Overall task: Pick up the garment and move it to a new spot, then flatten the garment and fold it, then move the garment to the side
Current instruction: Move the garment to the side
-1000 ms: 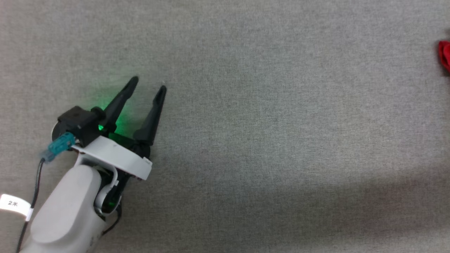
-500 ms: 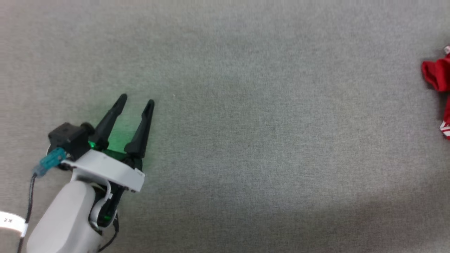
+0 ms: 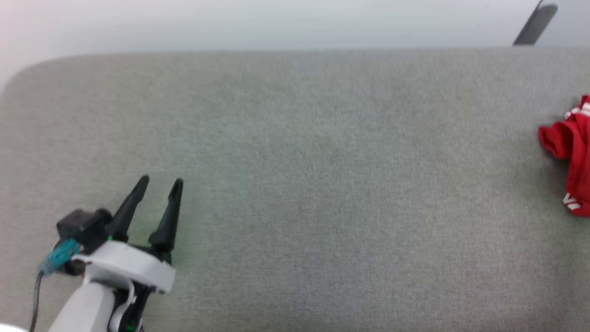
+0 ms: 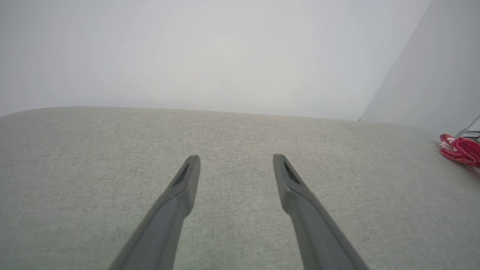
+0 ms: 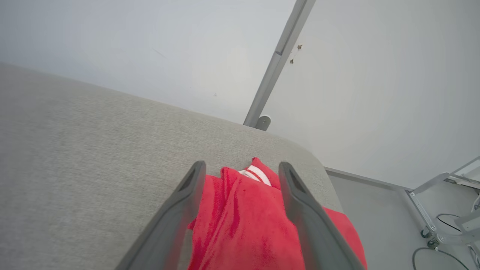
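Item: garment [image 5: 243, 225], red w/ white trim, bunched at right end of grey tabletop [image 3: 322, 184], not flat, not folded; right gripper [image 5: 242, 167] spread wide over it, not gripping; left gripper [image 3: 160, 181] spread, empty, well apart; status prob. early: flatten, fold, side move outstanding.

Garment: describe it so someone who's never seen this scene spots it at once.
Start from the wide grey fabric surface. Follow it to its right end, toward the rounded far corner, where the garment lies in a crumpled heap. It is the one bright red thing there, with red-and-white striped trim, seen between the open right end effector's fingers.
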### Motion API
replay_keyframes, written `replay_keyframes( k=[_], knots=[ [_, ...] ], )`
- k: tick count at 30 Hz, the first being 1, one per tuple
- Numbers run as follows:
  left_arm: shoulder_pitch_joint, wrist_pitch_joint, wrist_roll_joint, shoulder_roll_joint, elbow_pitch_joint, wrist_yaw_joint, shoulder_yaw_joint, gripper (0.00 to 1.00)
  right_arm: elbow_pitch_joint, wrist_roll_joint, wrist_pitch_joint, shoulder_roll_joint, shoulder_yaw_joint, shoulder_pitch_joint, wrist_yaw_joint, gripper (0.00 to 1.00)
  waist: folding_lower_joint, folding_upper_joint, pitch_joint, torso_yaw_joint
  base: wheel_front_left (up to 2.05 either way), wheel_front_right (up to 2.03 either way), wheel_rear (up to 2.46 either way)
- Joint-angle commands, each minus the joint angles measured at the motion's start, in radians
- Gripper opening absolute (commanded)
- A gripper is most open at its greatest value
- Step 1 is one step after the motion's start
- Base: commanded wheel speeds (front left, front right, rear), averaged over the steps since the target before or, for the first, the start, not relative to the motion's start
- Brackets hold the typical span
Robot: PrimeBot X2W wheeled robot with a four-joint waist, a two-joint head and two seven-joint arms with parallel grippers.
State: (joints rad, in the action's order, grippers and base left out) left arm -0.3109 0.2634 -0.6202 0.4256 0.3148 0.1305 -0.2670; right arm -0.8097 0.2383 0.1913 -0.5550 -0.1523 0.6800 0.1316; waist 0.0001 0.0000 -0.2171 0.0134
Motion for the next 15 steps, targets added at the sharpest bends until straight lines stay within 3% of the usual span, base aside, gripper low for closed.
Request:
replay_keyframes(
  k=[1,15],
  knots=[
    [0.023,0.001,0.017,0.001,0.001,-0.002,0.016,1.00,0.011,0.001,0.016,0.013,0.005,-0.033,-0.002,1.00,-0.0001,0.0000,0.070,-0.035,0.00,0.00,0.00],
    [0.207,0.001,0.104,-0.037,-0.005,-0.002,0.195,1.00,0.238,-0.088,0.073,0.185,0.086,-0.322,-0.002,1.00,-0.0001,0.0000,0.199,-0.061,0.00,0.00,0.00]
  ],
)
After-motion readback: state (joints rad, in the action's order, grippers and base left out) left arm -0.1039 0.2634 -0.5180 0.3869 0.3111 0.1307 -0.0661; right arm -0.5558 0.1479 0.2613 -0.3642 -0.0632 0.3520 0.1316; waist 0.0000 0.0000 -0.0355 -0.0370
